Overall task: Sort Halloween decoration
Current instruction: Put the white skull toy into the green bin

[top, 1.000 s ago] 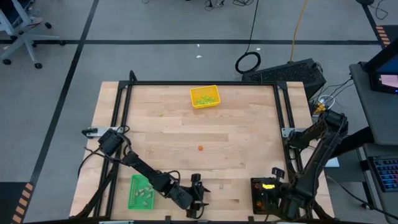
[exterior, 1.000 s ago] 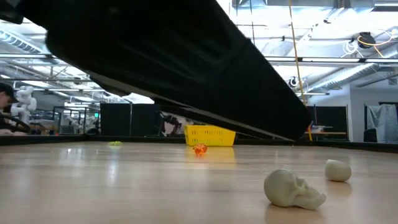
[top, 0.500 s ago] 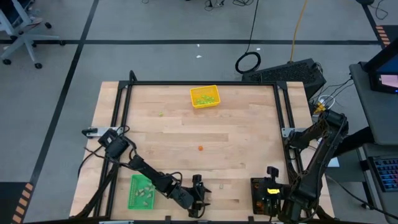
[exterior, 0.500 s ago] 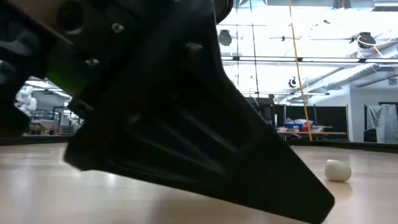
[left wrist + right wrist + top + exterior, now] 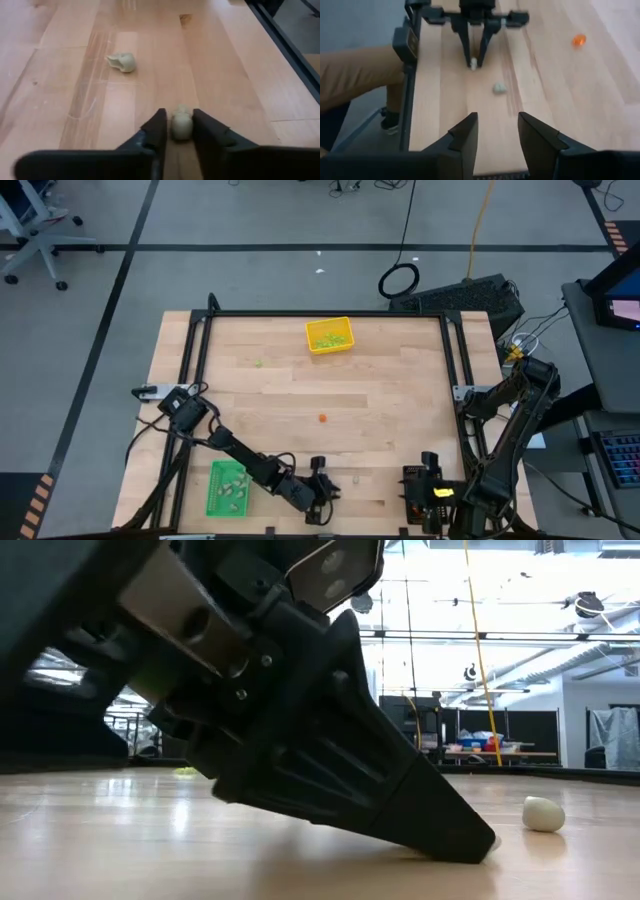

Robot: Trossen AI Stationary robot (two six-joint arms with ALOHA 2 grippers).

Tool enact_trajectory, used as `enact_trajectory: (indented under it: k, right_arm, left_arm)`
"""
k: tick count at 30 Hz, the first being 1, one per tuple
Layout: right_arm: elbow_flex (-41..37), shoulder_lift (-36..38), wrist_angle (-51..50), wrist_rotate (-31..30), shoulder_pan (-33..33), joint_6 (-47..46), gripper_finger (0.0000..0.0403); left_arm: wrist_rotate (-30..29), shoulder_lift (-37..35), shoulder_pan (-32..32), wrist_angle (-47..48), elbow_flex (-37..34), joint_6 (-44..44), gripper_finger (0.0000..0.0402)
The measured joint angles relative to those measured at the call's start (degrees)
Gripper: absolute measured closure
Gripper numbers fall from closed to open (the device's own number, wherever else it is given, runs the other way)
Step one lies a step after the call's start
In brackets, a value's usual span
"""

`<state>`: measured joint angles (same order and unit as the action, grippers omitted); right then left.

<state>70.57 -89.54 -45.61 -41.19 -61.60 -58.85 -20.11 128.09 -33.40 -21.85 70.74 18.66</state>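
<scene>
Left gripper (image 5: 175, 131) | fingers closed around pale skull piece (image 5: 182, 124) on table (image 5: 400, 390), tips low for lifting | right gripper (image 5: 496, 131) open, waiting beside.

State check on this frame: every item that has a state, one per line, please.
Left pincer: low on the table's near edge, fingers closed around a pale skull piece.
Right pincer: open, empty, above the near right corner.
Second pale skull: loose on the wood.
Orange piece: loose, mid-table.
Yellow tray: holds light green pieces.
Green tray: holds pale pieces.
</scene>
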Motion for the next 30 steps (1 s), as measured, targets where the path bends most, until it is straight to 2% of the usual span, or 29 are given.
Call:
enact_trajectory:
  k: [5, 16, 21, 30]
  right_arm:
    - [0.0, -0.1, 3.05, -4.42, 0.11, 4.04, 0.0276]
    - [0.0, -1.03, 7.3, -14.46, 2.58, 10.89, 0.0276]
    - [-0.02, -2.7, 8.14, -14.42, 4.91, 13.72, 0.0276]
    - [-0.02, -5.63, 8.11, -14.27, 8.16, 15.07, 0.0276]
  left_arm:
    - [0.23, 0.0, -0.01, -0.29, 0.0, -2.51, 0.0377]
    - [0.28, -0.67, -0.66, -0.96, -0.13, -3.11, 0.0378]
    - [-1.46, -3.68, -2.23, -0.08, -0.17, -5.39, 0.0378]
    - [-8.64, -11.63, -5.41, 10.78, -0.13, -5.57, 0.0378]
